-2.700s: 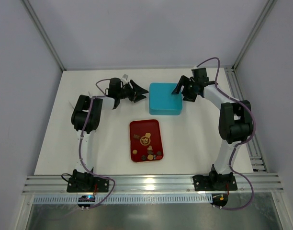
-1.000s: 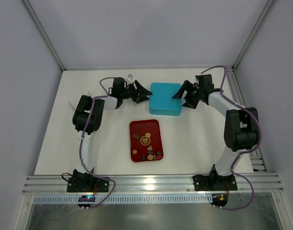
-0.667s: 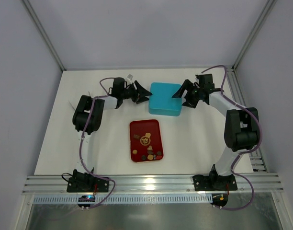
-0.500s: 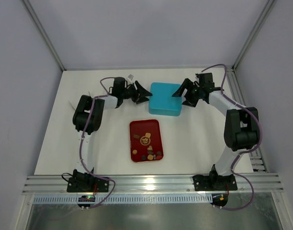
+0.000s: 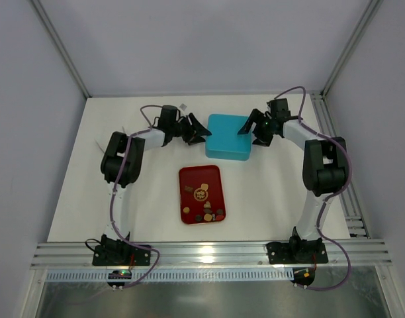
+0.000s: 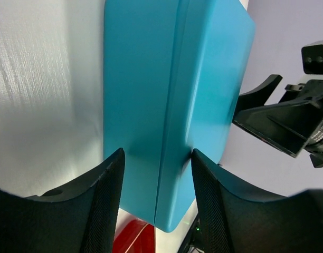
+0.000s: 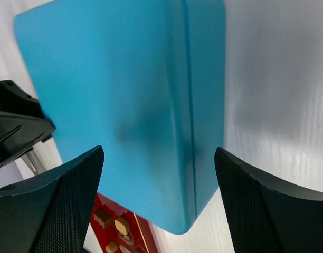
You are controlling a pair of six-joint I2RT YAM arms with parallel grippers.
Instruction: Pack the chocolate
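Satin box, grained bench, glossy tray

The blue box [image 5: 227, 136], upper middle of the frame, looks like smooth plastic with a soft satin sheen. The white bench [image 6: 40, 79] shows fine brushed grain. The left end effector [image 6: 156, 154] has matt black pads [image 6: 106, 205] with mesh texture. The red tray [image 5: 212, 175] at centre is glossy.

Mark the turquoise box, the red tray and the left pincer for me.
Turquoise rectangular box [image 5: 227, 136]: top external view, middle of its lid.
Red rectangular tray [image 5: 191, 175]: top external view, bare patch near its far left corner.
Left pincer [image 6: 157, 155]: left wrist view, midway between its fingertips.
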